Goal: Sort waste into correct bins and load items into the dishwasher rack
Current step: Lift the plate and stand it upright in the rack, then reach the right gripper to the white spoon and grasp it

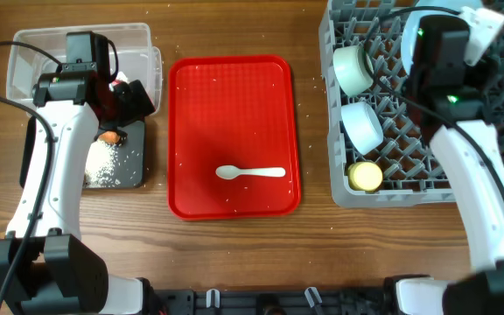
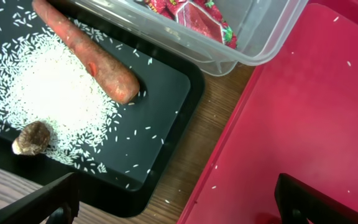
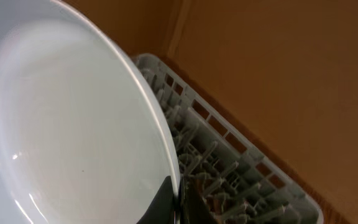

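My left gripper (image 2: 180,210) hangs open and empty over the gap between the black tray (image 2: 166,93) and the red tray (image 2: 303,124). An orange carrot (image 2: 89,57), loose rice (image 2: 45,93) and a brown lump (image 2: 31,138) lie on the black tray. A red wrapper (image 2: 197,14) sits in the clear tub (image 2: 247,37). My right gripper (image 3: 179,200) is shut on the rim of the pale blue plate (image 3: 73,124), held on edge above the grey rack (image 3: 229,162). The rack (image 1: 488,166) holds the green bowl (image 1: 353,68), blue bowl (image 1: 361,127) and yellow cup (image 1: 365,177).
A white spoon (image 1: 250,172) lies on the red serving tray (image 1: 234,87) at the table's middle, among scattered rice grains. The clear tub (image 1: 77,44) and black tray (image 1: 134,162) stand at the left. Bare wood shows along the table's front edge.
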`<state>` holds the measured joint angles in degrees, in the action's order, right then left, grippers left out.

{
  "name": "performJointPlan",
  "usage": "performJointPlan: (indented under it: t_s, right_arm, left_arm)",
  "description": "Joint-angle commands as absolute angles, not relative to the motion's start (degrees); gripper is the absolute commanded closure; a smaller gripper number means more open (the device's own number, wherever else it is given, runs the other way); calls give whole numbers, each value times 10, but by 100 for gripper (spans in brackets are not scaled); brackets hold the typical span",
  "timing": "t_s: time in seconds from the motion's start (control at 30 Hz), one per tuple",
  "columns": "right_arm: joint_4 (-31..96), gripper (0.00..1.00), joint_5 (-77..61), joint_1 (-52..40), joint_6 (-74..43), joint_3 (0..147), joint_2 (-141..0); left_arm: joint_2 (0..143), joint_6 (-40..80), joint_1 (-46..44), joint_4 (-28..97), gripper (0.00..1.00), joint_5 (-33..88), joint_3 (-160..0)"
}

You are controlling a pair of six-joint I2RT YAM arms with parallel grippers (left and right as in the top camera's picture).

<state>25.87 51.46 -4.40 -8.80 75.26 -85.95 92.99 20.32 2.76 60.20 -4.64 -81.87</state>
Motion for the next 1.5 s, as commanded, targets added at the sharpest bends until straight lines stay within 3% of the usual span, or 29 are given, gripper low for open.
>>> performJointPlan:
  t_s: [0.0,0.33,0.4,0.47,0.53,0.6,0.77,0.93,1.0,1.47]
  right_arm:
    - [234,96,559,-44,-25,758,-917]
    - [234,93,487,-44,-15,758,-989]
    - [234,77,479,-44,-15,758,-989]
    - [234,31,479,-44,-14,758,-989]
    - [236,16,479,-44,-15,758,-983]
    - [236,10,465,-55,-15,759,-968]
    - [256,8,373,-109,20,759,-901]
    - [353,6,29,-221,-6,758,-846]
    - [372,6,-47,-245,30,756,-854]
    - [457,14,-152,-405,195,753,-1078]
  left_arm:
    - [922,206,30,602,0,-52,-816]
    - [922,206,30,602,0,-52,-816]
    - [922,206,30,602,0,-52,-816]
    - [922,206,30,602,0,-52,-816]
    - [922,206,30,602,0,-52,-816]
    - [922,206,30,602,0,-52,-816]
    - [922,206,30,602,0,-52,-816]
    - [922,206,30,602,0,-52,-816]
    - [922,206,30,602,0,-52,-816]
    - [922,206,30,602,0,-52,-816]
